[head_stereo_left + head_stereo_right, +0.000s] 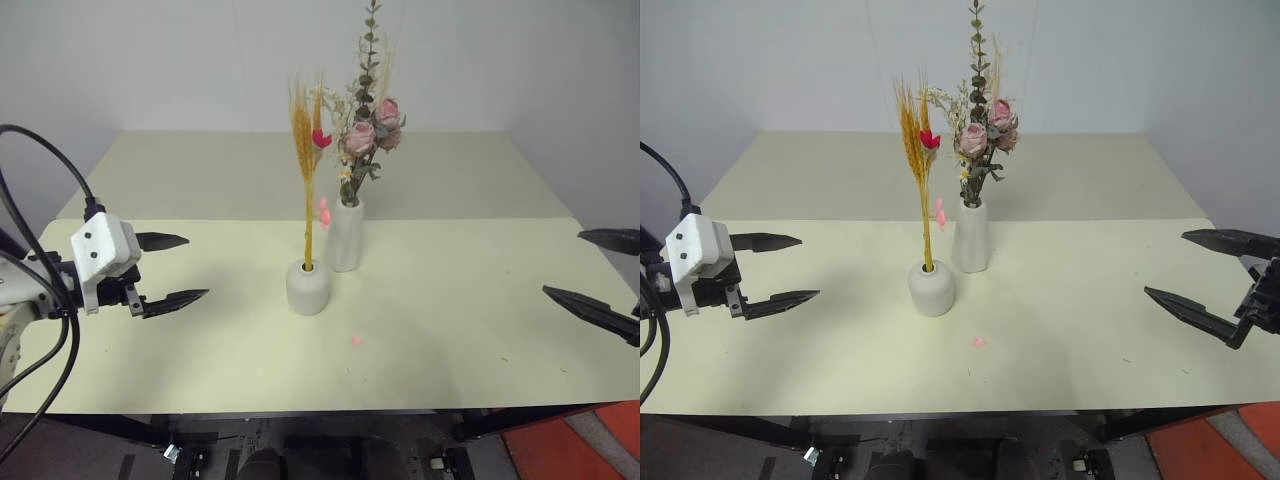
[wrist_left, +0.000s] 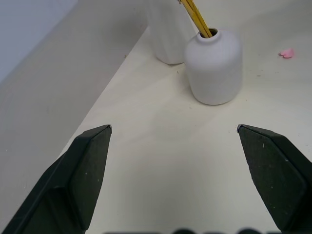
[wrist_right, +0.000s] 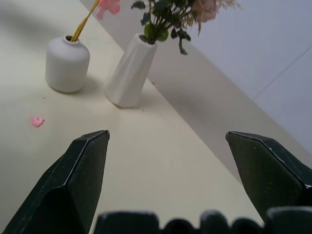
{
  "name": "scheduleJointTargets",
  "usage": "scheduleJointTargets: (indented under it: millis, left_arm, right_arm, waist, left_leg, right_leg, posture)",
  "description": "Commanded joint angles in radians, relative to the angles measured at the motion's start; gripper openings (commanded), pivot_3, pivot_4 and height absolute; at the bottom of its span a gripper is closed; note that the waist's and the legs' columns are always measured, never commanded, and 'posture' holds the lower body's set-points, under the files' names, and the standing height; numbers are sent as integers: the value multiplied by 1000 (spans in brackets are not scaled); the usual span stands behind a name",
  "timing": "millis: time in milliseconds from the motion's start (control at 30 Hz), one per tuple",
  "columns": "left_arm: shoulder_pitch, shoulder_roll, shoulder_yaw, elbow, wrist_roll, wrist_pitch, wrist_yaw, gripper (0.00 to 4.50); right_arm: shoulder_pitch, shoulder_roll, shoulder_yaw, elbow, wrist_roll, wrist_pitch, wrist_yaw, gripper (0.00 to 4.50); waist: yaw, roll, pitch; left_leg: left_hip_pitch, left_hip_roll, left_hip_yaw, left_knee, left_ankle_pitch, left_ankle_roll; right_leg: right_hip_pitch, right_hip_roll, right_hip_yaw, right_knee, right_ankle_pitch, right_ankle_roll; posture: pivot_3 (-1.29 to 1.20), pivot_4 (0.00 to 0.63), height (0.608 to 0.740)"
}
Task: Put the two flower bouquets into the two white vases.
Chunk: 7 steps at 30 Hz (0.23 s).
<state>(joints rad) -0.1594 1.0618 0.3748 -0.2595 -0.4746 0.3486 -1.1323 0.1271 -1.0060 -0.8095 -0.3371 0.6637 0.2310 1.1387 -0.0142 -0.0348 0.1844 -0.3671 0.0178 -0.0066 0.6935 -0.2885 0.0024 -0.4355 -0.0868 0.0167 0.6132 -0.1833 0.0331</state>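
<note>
over at the left edge of the head view the left end effector (image 1: 172, 270) is hovering above the pale yellow table (image 1: 480, 330), its two black fingers spread wide apart and gripping nothing, tips pointing toward the middle of the frame.

moving right, near the center of the frame, the short squat vase (image 1: 308, 287) is sitting on the table, and the thin wheat bundle (image 1: 305, 130) is standing upright in its little top hole, with a red bit near the top and a pink bit hanging lower on the stalks. just behind it and slightly to the right, the tall slim vase (image 1: 344, 235) is standing very close to the squat one, can't tell whether they're touching. it's holding the rose bouquet (image 1: 368, 125), pink roses and grey-green leaves reaching up toward the top of the frame. so both bunches are sitting in vases.

a bit below and right of the squat vase, a tiny pink petal (image 1: 357, 340) is lying loose on the table, well clear of both vases.

at the far right edge, the right end effector (image 1: 1192, 270) is hanging over the table edge with its fingers also wide apart, empty, and pointing back toward the vases.
</note>
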Motion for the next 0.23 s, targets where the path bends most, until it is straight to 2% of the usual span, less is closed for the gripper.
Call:
scheduleJointTargets:
  millis: [33,233]
  left_arm:
    - [-1,24,49,-13,-9,2,-4,4500]
    - [6,31,64,-19,-11,12,-5,4500]
  right_arm:
    - [-15,-3,-17,-18,12,14,-11,4492]
    - [8,-3,-9,-32,-36,33,-30,4492]
  waist:
    - [0,0,0]
    - [1,0,0]
  left_leg:
    - [0,0,0,0,0,0]
    - [0,0,0,0,0,0]
  right_leg:
    - [0,0,0,0,0,0]
    - [0,0,0,0,1,-1]
  posture:
    - [0,150,740]
    - [0,150,740]
